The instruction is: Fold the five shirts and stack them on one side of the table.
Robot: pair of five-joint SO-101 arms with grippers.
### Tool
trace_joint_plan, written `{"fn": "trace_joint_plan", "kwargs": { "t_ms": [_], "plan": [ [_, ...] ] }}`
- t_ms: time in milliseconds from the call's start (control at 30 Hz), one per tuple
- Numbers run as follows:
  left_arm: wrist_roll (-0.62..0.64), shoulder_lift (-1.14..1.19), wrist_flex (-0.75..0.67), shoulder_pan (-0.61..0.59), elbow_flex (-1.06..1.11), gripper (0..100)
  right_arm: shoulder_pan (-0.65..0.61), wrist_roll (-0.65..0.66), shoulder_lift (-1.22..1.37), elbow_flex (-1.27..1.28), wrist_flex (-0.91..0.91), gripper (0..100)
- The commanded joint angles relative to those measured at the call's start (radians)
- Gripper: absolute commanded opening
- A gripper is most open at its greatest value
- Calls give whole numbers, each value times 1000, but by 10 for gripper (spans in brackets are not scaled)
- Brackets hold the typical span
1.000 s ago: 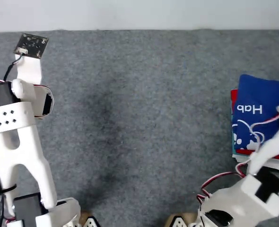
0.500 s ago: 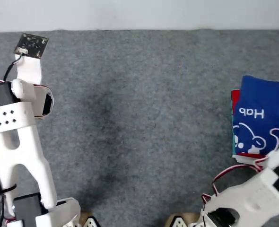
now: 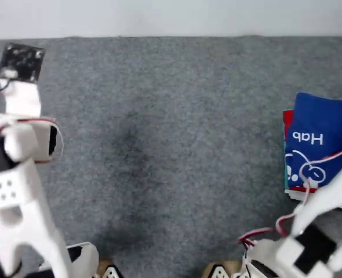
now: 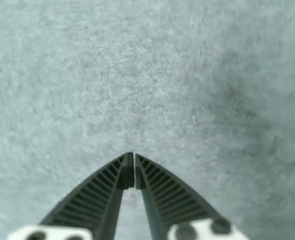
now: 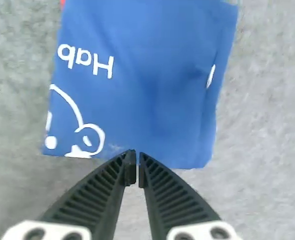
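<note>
**Folded pile at the right edge, both end effectors pinched shut with nothing in them**

High view: the blue shirt tops the stack at the right edge of the grey worktop, with a red shirt and a teal edge peeping out beneath. I can't count five layers. The left arm stands well apart and the right arm just beside the pile. It looks like the closing step, with perhaps a gentle squaring-up next. Left wrist view: the left end effector has its tips together, over grey worktop. Right wrist view: the right end effector, tips together, sits at the blue shirt's edge. This view adds a soft crease, though I can't tell if the tips touch the shirt.
</note>
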Motion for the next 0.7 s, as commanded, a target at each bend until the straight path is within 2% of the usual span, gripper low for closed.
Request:
{"fn": "trace_joint_plan", "kwargs": {
  "t_ms": [0,67,200,300,433,567,667],
  "plan": [
    [138,-141,18,29,62,15,-58,-74,-156,138,39,9],
    [184,-216,15,49,110,15,-102,-127,-219,232,39,9],
    [199,-367,-34,124,234,15,-153,-255,-340,390,39,9],
    [199,-500,-104,213,390,15,-186,-356,-430,516,38,9],
    [201,-729,-187,299,656,14,-252,-430,-585,658,5,9],
    [201,-941,-270,242,828,14,-331,-485,-760,864,-148,9],
    [201,-1059,-279,199,944,14,-367,-500,-897,1059,-297,9]
  ]
}}
